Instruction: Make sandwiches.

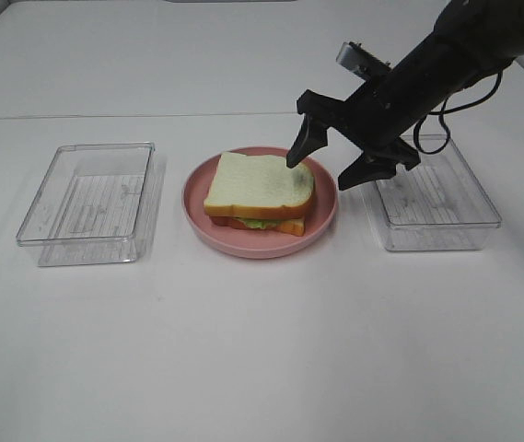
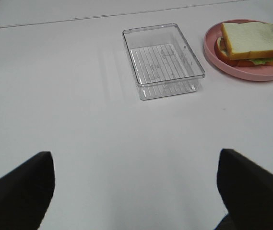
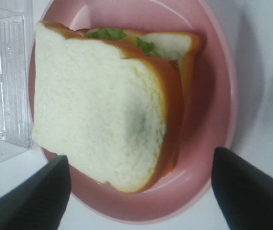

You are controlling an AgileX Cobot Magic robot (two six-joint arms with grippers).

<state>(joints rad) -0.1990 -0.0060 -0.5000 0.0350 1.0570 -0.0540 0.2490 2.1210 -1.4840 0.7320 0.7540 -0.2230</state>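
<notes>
One sandwich (image 1: 260, 193), one pink plate (image 1: 197, 207), two clear trays (image 1: 91, 204).

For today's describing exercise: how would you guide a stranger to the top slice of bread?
Find the pink plate between two clear trays on the white table. The top bread slice crowns the stack there, the only plain white square, above the green lettuce.

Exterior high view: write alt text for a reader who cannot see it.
A stacked sandwich sits on a pink plate at the middle of a white table. The right gripper hangs open above its far right edge, between two clear plastic trays.
</notes>
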